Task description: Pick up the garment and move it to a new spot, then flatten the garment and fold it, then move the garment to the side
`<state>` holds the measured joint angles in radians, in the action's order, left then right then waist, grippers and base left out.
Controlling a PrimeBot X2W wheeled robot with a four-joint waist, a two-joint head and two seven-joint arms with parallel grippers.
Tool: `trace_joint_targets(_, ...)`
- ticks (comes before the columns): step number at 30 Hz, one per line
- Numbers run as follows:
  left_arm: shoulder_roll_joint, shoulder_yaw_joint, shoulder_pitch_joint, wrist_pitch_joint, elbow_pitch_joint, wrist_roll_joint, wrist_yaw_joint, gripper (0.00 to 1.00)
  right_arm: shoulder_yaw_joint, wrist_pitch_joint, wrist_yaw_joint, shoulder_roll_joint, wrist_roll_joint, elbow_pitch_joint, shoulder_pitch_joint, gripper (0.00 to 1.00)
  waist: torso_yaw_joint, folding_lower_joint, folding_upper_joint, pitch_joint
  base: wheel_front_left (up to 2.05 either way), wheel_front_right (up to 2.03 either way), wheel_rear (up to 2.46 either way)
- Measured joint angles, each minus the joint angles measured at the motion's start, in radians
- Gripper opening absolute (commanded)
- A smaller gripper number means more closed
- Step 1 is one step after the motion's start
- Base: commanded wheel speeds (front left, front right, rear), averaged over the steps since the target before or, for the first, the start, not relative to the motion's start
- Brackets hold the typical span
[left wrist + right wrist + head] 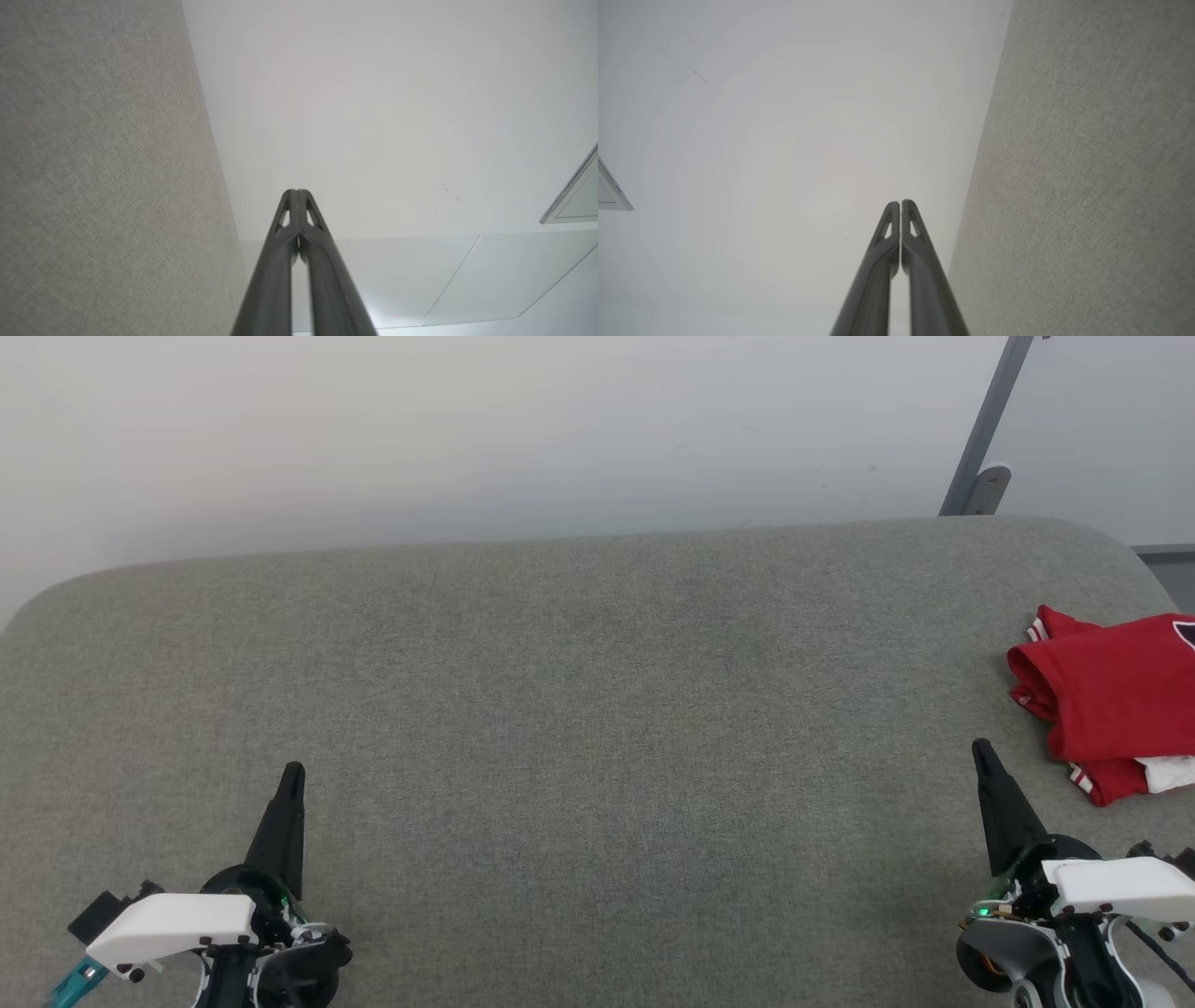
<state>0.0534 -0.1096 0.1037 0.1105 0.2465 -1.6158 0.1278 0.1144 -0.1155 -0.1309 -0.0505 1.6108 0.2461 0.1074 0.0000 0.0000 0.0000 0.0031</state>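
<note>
Head view: garment [1111, 695] near right gripper [981, 749], pressed together; left gripper [292, 771] likewise; grey surface [597, 709] between.

Bright, even indoor light with no clear source and only faint, soft shadows. From the head, the grey counter [597, 709] is sharp enough to show its weave, and the wall [467, 429] behind looks slightly washed out. In the wrist views the left tool [296, 192] and right tool [900, 203] look soft, close to the lens. A pale glare lies on the wall [467, 280] by the left tool.

Folded red garment [1111, 695], far right
</note>
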Motion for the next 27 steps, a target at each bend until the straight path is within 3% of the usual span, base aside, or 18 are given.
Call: trace_joint_targets(27,-0.001,-0.002,0.000,0.001,0.000,0.000,0.000,0.00,0.000,0.000,0.000,0.000,0.000,0.000,0.000,0.00,0.000,0.0000,0.0000,0.000,0.00,0.00,0.00)
